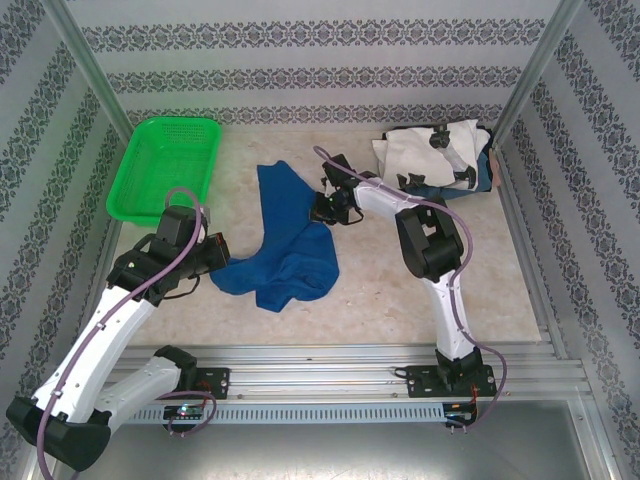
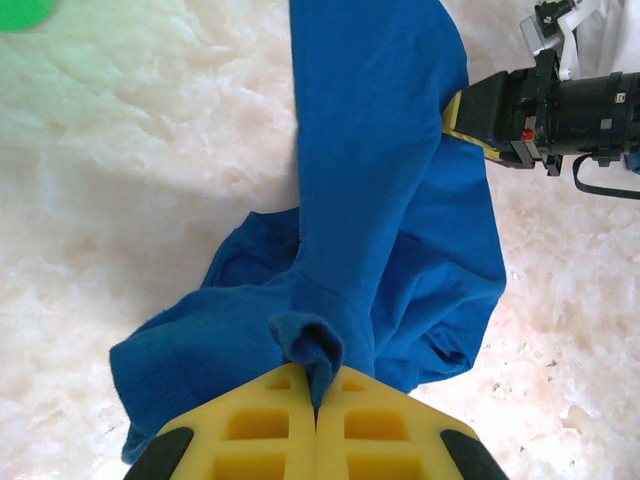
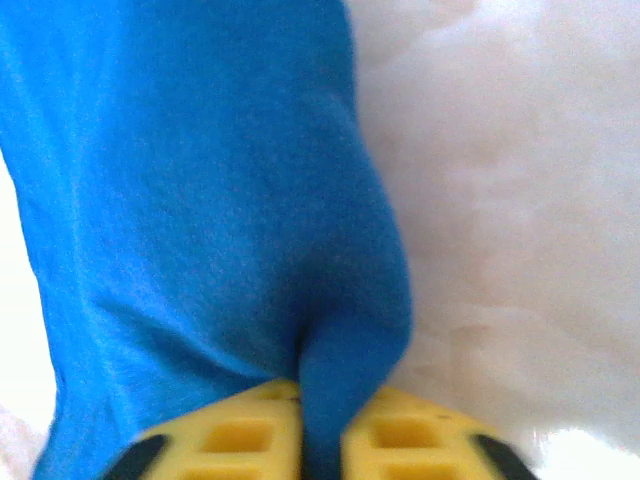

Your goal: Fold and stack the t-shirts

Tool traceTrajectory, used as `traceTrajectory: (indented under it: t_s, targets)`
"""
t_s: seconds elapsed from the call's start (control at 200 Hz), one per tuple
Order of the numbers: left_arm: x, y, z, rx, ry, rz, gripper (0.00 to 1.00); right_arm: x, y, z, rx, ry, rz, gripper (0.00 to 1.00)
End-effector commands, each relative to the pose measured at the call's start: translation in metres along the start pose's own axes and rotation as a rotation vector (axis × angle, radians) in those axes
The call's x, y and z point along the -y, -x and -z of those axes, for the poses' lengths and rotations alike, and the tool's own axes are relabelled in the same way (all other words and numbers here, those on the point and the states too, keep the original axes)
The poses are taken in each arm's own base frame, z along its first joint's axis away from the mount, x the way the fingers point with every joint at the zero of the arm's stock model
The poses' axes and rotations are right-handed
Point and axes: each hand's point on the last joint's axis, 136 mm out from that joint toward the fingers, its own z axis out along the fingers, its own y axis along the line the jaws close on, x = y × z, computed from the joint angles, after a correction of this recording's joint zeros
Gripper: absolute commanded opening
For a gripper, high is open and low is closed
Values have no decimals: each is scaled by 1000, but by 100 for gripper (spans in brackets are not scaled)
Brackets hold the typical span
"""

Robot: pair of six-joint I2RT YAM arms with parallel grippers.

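A royal-blue t-shirt (image 1: 288, 245) lies crumpled in the middle of the table, one long part stretching toward the back. My left gripper (image 1: 218, 262) is shut on its left edge; in the left wrist view a fold of the blue t-shirt (image 2: 380, 180) is pinched between the yellow fingers (image 2: 255, 425) of the gripper (image 2: 317, 395). My right gripper (image 1: 318, 208) is shut on the shirt's right side, with blue cloth (image 3: 200, 200) squeezed between its pads (image 3: 240, 435). More t-shirts (image 1: 435, 155), a white one with black marks on top, are piled at the back right.
A green plastic mesh basket (image 1: 168, 165) stands at the back left. Patterned walls and metal posts enclose the table on three sides. A metal rail (image 1: 340, 375) runs along the near edge by the arm bases.
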Motion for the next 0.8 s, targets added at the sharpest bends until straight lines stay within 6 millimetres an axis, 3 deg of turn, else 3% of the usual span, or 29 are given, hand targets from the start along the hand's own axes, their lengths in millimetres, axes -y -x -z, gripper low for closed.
traceTrajectory:
  t_s: [0.0, 0.14, 0.24, 0.315, 0.38, 0.46, 0.545, 0.659, 0.714, 0.754, 0.799]
  targets:
    - [4, 11, 5, 54, -19, 6, 0, -4, 17, 25, 99, 17, -9, 1]
    - [13, 28, 9, 102, -39, -16, 0, 0, 43, 103, 289, 51, -14, 0]
    - [29, 50, 16, 153, -72, -34, 0, 6, 53, 179, 422, 75, -27, 0]
    - [46, 68, 19, 181, -112, -47, 0, 11, 48, 229, 476, 57, -9, 0]
    - [61, 80, 16, 186, -151, -59, 0, 18, 31, 253, 462, 26, -10, 0]
    - [70, 87, 5, 176, -169, -65, 0, 33, -4, 256, 401, -22, -57, 0]
    - [69, 89, -8, 168, -154, -68, 0, 52, -46, 240, 373, -38, -172, 0]
    - [59, 84, -26, 142, -102, -83, 0, 72, -101, 196, 321, -37, -315, 0]
    - [50, 75, -37, 101, -61, -91, 0, 70, -121, 171, 233, -23, -341, 0]
    - [44, 69, -44, 75, -36, -94, 0, 69, -135, 155, 156, -26, -359, 9]
    - [36, 62, -51, 56, -5, -97, 0, 67, -146, 143, 83, -25, -367, 31]
